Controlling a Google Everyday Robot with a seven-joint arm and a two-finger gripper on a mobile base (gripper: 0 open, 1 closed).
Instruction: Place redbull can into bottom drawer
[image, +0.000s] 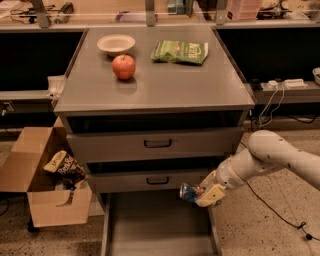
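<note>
The redbull can, small, shiny blue and silver, is held sideways in my gripper, which is shut on it. The gripper hangs at the right side of the cabinet, just below the middle drawer front and above the right rear part of the bottom drawer. The bottom drawer is pulled out at the floor, a flat grey tray with low side walls. My white arm reaches in from the right.
On the cabinet top are a red apple, a white bowl and a green snack bag. Two grey drawers with black handles sit above. An open cardboard box with snack packs stands at the left.
</note>
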